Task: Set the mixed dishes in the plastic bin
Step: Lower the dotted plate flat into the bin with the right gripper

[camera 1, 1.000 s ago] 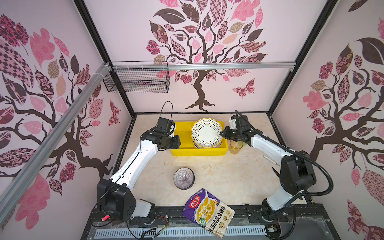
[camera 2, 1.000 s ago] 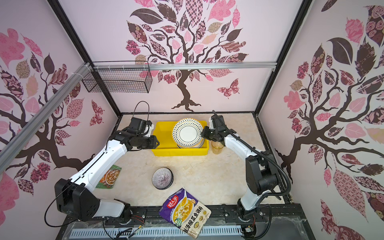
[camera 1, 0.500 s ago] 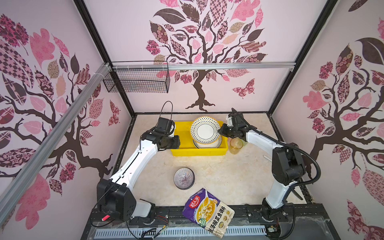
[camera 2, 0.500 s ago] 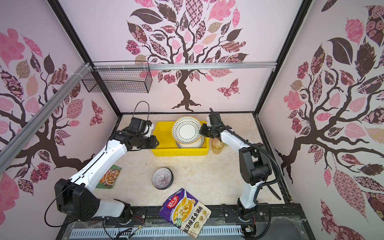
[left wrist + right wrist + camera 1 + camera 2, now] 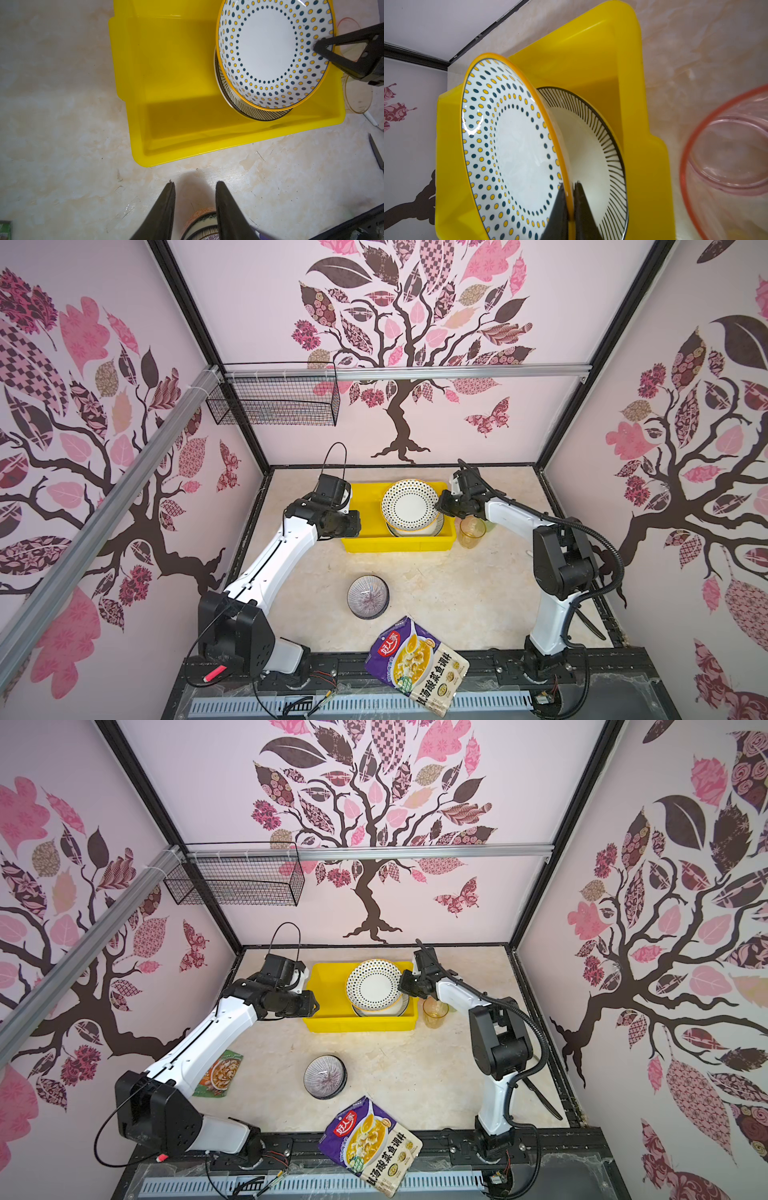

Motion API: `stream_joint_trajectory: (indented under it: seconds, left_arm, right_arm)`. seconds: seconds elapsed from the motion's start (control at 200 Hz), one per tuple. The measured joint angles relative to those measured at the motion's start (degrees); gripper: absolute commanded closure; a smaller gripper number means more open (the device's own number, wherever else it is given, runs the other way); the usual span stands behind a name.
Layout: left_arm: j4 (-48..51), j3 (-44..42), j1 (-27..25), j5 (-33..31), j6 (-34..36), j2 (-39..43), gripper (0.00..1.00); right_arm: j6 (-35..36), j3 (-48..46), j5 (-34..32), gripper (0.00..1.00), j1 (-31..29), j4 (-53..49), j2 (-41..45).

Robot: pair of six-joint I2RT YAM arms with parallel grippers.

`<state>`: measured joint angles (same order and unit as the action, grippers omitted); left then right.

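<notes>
Two plates (image 5: 508, 145) (image 5: 591, 145), two pouches (image 5: 372, 1144) (image 5: 220, 1073), two visible tumblers (image 5: 435, 1013) (image 5: 726, 155), one bowl (image 5: 368, 597), one bin (image 5: 395, 545)

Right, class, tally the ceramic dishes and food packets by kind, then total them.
Plates: 2 (round dotted yellow-rimmed ceramic plate; round black-lined ceramic plate)
Bowls: 1 (small lined ceramic bowl)
Packets: 2 (purple printed food pouch; green-orange seasoning packet)
Total: 5
</notes>
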<state>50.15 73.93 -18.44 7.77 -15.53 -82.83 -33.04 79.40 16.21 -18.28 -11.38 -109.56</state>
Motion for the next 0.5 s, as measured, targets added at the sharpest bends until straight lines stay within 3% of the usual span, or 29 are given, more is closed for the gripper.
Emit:
stream_joint_trajectory:
  seconds: [0.5]
  left_arm:
    - [-0.1, 0.8, 0.0, 0.0, 0.0, -0.7, 0.63]
  right_arm:
    - [1.6, 1.2, 1.0, 1.00, -0.3, -0.4, -2.8]
